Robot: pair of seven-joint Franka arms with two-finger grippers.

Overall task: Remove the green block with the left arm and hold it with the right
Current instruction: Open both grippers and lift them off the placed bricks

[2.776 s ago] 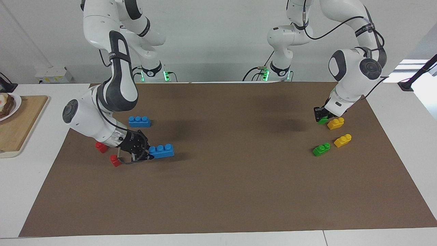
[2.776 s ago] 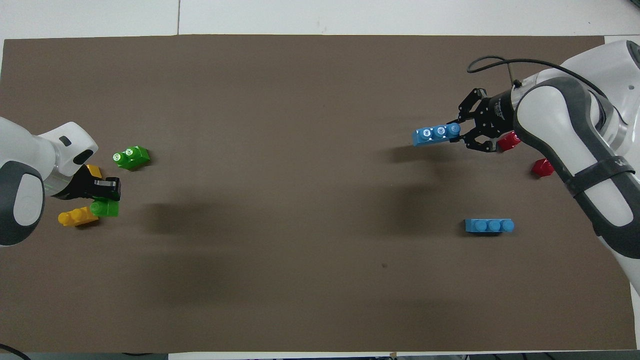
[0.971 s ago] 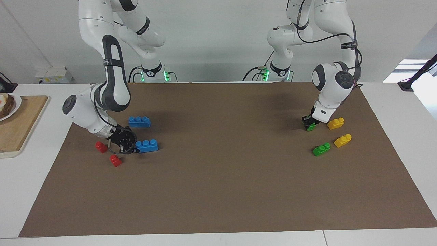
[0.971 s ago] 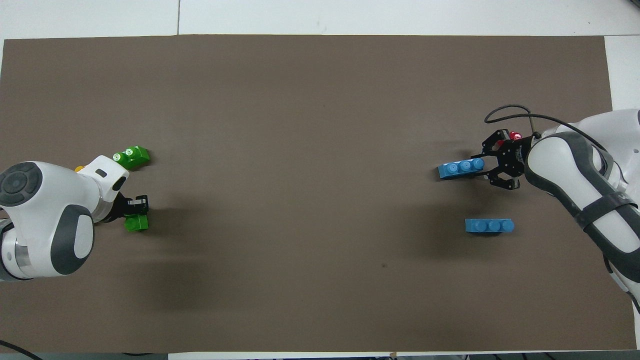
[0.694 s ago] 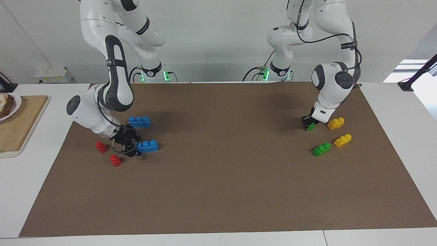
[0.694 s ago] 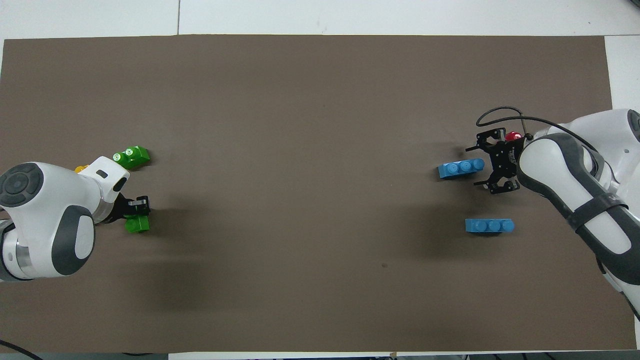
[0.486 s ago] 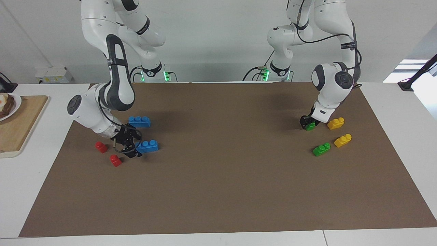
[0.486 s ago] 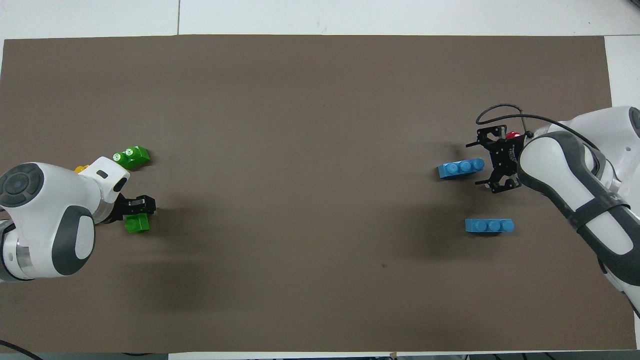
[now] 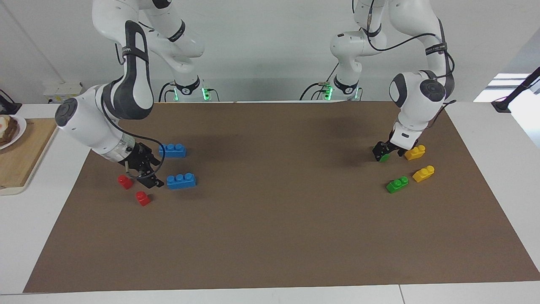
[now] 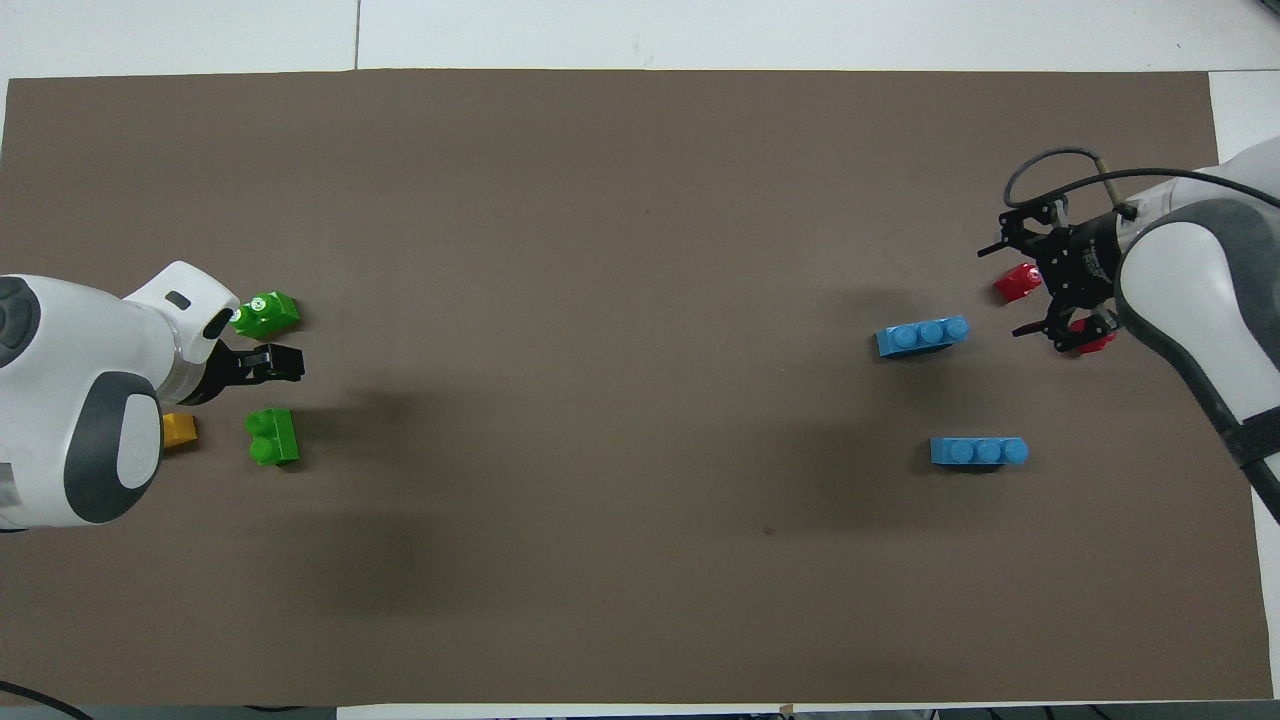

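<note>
Your left end effector [image 10: 285, 364], fingers spread and empty, hovers beside the green block [image 10: 272, 437], which lies free on the brown mat [image 10: 620, 250] at the left arm's end of the desk, apparently just clear of the fingertips in the facing view. Your right end effector [image 9: 148, 171], also open and empty, hangs by the red bricks [image 9: 125, 181], apart from the blue brick [image 9: 181, 180] it might have steadied. Both pieces sit separated, suggesting the removal is done.

Two blue bricks [image 9: 181, 180] [image 9: 172, 150], two red [image 9: 125, 181] [image 9: 143, 198], two yellow [image 9: 415, 152] [image 9: 423, 173], two green [image 9: 397, 184] [image 10: 272, 437] (one chunkier)
</note>
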